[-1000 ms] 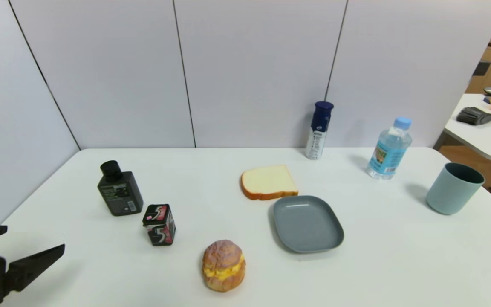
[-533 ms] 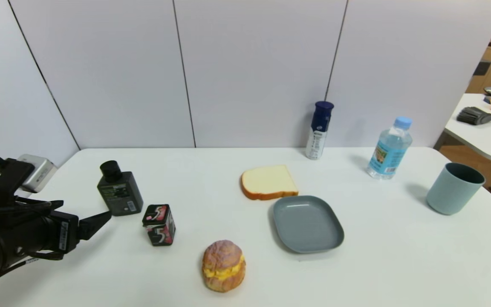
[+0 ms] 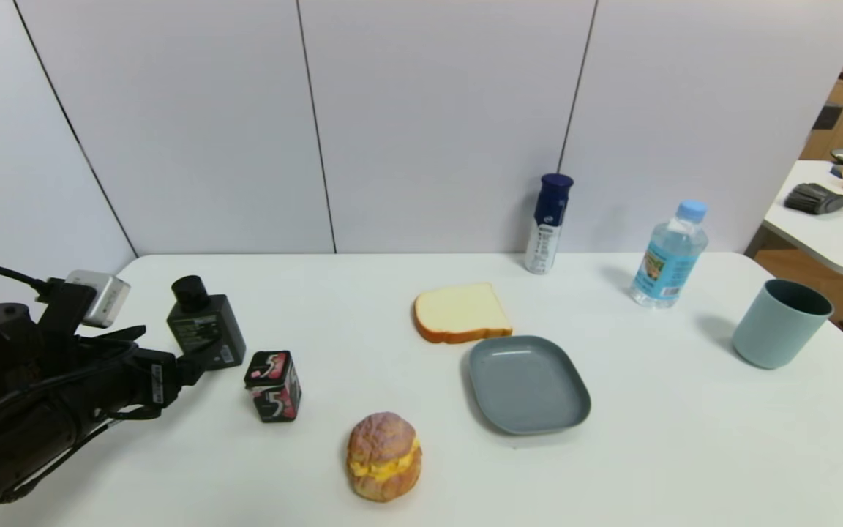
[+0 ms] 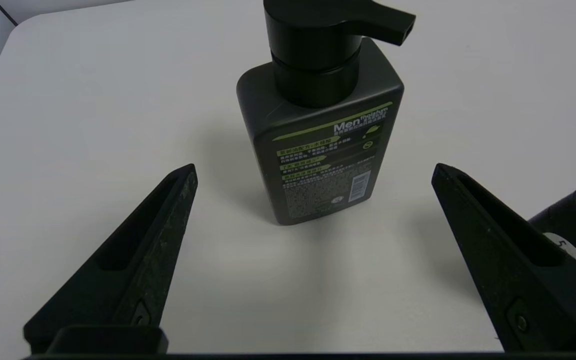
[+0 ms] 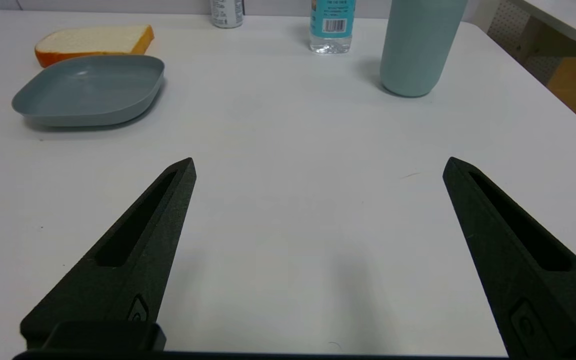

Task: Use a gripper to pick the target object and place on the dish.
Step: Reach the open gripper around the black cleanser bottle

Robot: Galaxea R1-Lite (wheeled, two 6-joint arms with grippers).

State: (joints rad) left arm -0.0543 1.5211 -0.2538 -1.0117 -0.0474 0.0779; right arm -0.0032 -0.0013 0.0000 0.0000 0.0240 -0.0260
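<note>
Table point(image 3: 648, 439) with a white top is seen beneath everything, and the dish point(image 3: 529, 384) is taken as landmark. Left of the dish, at the far-left side of the table, the left gripper point(image 3: 178, 344) is held near the dark bottle, its jaws spread wide with nothing gripped. The right gripper point(image 5: 319, 167) is shown only in its own wrist view, over bare table nearer the robot than the dish, also spread wide and empty. The dark bottle point(image 4: 323, 135) is stood upright well to the left of the dish, beyond the gum box point(image 3: 274, 386). Its body is squarish, flat-faced and charcoal-black, topped by a round black pump head with a short spout; green stripes, white print, "Men" lettering and a barcode are carried on its label. To the right of the dish, a teal cup point(image 3: 780, 323) is stood upright, its interior dark and its contents not discernible. The dish itself is shallow, grey-blue and rounded at the corners, and nothing is held in it.
</note>
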